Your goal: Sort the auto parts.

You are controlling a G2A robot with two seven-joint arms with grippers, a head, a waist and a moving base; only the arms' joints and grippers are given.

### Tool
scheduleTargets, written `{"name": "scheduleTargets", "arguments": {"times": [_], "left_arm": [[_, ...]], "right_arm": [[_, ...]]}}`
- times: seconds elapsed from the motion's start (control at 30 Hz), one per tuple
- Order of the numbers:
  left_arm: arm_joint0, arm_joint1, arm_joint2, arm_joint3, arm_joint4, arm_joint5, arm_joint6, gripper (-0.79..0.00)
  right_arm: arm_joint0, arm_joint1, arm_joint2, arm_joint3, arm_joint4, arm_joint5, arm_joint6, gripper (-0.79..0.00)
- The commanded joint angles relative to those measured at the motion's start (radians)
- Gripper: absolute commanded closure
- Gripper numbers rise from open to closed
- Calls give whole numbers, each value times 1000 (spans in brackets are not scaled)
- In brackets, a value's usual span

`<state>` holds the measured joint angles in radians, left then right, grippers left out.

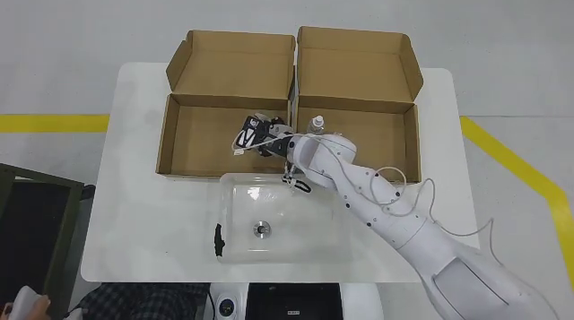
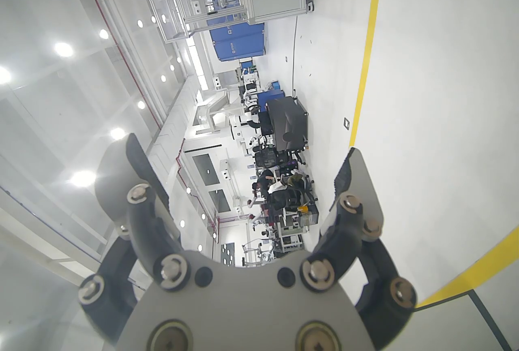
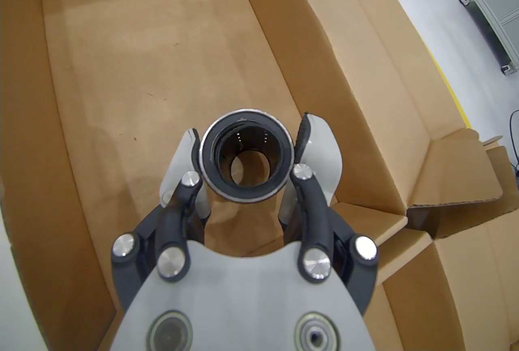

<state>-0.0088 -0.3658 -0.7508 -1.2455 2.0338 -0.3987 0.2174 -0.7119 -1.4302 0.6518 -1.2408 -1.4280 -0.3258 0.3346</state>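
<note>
One hollow black, silver-rimmed sleeve (image 3: 247, 140) is between the opening jaws of the right pincer (image 3: 250, 127); left pincer (image 2: 242, 145) gapes wide.

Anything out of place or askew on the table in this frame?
One thing: a small black elongated part lies along the left rim of the clear plastic tray, apart from the round metal part inside it. Otherwise nothing stands out.

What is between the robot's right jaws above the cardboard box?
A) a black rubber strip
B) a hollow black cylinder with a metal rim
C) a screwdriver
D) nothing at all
B: the right jaws are opening around a hollow cylindrical bearing, over the cardboard box floor.
</note>
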Motion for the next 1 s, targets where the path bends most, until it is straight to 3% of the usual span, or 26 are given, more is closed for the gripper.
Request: {"name": "scheduleTargets", "arguments": {"times": [0.0, 0.17, 0.23, 0.33, 0.77, 0.97], "left_arm": [[0, 0, 0, 0, 0, 0, 0, -785], [0, 0, 0, 0, 0, 0, 0, -785], [0, 0, 0, 0, 0, 0, 0, -785], [0, 0, 0, 0, 0, 0, 0, -785], [0, 0, 0, 0, 0, 0, 0, -785], [0, 0, 0, 0, 0, 0, 0, -785]], "right_arm": [[-7, 1, 10, -12, 1, -1, 1, -523], [-32, 8, 44, -74, 3, -12, -1, -533], [-49, 13, 64, -109, 8, -16, 1, -474], [-79, 21, 90, -167, 11, -27, 7, -471], [-264, 70, 193, -446, 28, -182, 57, -539], [-371, 99, 254, -548, 41, -273, 63, -625]]}}
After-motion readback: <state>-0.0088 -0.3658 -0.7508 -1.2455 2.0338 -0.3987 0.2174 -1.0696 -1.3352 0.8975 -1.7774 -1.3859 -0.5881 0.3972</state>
